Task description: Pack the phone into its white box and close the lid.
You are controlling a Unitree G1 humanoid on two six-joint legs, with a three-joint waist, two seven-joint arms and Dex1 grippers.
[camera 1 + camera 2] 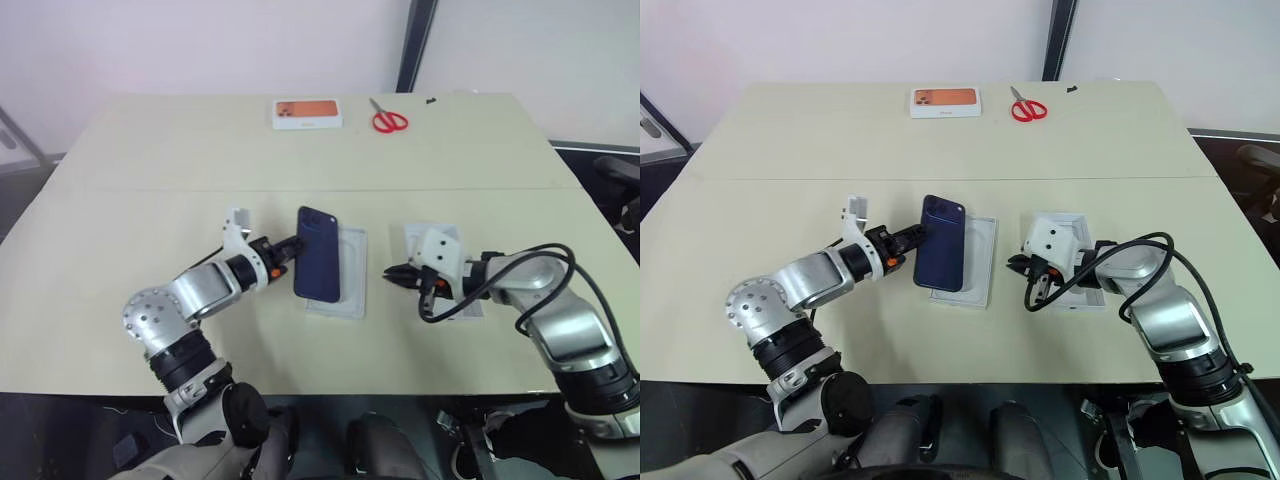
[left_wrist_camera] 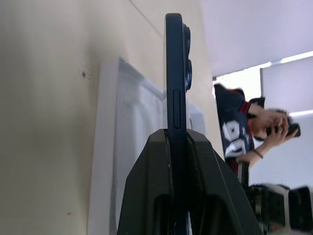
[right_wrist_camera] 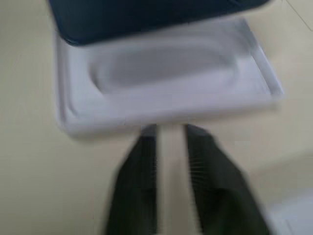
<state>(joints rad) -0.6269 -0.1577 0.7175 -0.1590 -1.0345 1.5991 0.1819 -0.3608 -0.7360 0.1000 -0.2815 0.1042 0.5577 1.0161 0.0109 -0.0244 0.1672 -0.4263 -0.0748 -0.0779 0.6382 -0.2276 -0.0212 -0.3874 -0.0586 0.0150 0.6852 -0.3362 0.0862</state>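
My left gripper (image 1: 290,246) is clamped on the phone (image 1: 318,253), its two black fingers (image 2: 146,186) pinching the slim navy body at one long edge, as the left wrist view shows edge-on. From my head cameras I see the phone held just above the white box (image 1: 346,272), tilted up on that gripped edge, glossy back turned toward me. Its long axis runs away from me across the table (image 1: 150,180), roughly in line with the box's own long side, and the camera cluster sits at the far end. The box lies open on the table just beyond the phone, to my right of the gripper, its moulded tray bare.

My right gripper (image 1: 392,273) hangs low over the table beside the box, fingers (image 3: 142,166) nearly together with a thin gap and nothing between them, pointing toward the box's long wall. Under that arm lies the lid (image 1: 420,236), mostly covered.

At the table's far edge I see a white box printed with an orange phone (image 1: 307,113) and red-handled scissors (image 1: 388,119), well apart from the work. A person (image 2: 242,129) shows in the left wrist view.
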